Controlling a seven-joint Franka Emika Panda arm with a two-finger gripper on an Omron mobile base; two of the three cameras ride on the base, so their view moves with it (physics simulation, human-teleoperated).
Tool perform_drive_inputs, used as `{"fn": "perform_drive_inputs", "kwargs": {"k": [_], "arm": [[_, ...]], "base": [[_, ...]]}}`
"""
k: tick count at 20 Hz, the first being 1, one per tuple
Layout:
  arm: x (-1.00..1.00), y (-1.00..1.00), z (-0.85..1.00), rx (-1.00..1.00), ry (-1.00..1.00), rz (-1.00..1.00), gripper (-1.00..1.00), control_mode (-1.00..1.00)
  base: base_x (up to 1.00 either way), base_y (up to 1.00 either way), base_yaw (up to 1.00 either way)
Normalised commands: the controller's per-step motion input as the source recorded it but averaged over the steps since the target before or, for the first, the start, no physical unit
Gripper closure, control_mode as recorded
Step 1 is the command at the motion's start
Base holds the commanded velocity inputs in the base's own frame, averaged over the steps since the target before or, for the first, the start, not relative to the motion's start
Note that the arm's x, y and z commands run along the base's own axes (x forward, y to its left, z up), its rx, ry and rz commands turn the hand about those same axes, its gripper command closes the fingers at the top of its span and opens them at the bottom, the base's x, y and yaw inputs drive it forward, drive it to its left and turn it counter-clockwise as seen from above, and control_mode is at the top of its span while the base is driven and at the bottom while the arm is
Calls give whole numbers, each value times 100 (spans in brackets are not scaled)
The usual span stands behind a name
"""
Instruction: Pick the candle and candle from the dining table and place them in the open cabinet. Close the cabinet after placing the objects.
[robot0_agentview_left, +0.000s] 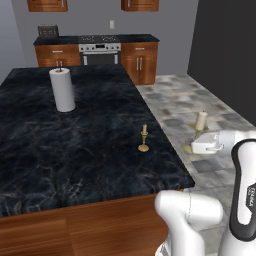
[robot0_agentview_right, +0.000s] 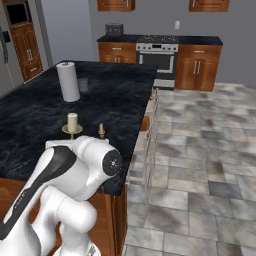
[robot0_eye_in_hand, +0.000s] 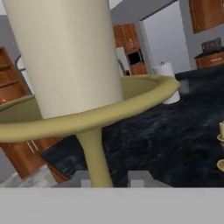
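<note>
Off the table's (robot0_agentview_left: 90, 150) right edge, the tool (robot0_eye_in_hand: 111, 183) is clenched on the stem of one thick candle (robot0_agentview_left: 201, 121), held upright, long axis vertical, above the floor. One thin taper candle (robot0_agentview_left: 144, 138) stands upright on the table near that edge. One paper-towel roll (robot0_agentview_left: 63, 90) stands farther back.

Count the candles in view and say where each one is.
2. The short thick cream candle on a wide brass dish is held up off the black marble dining table, beyond its edge, by the fingers. The thin cream taper candle on a slender brass stick stands on the table near that edge.
</note>
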Motion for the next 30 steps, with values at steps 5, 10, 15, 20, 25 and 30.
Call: {"fn": "perform_drive_inputs", "kwargs": {"k": [5, 10, 15, 20, 25, 30], "arm": [[-15, 61, 0, -36, -35, 0, 100, -100], [-10, 39, 0, -13, -22, 0, 100, -100], [0, 1, 0, 0, -6, 0, 100, -100], [0, 0, 0, 0, -6, 0, 100, -100], [0, 0, 0, 0, 0, 0, 100, 100], [0, 0, 0, 0, 0, 0, 100, 100]], "base": [[0, 0, 0], [0, 0, 0], [0, 0, 0], [0, 0, 0], [-29, 0, 0], [-56, 0, 0]]}}
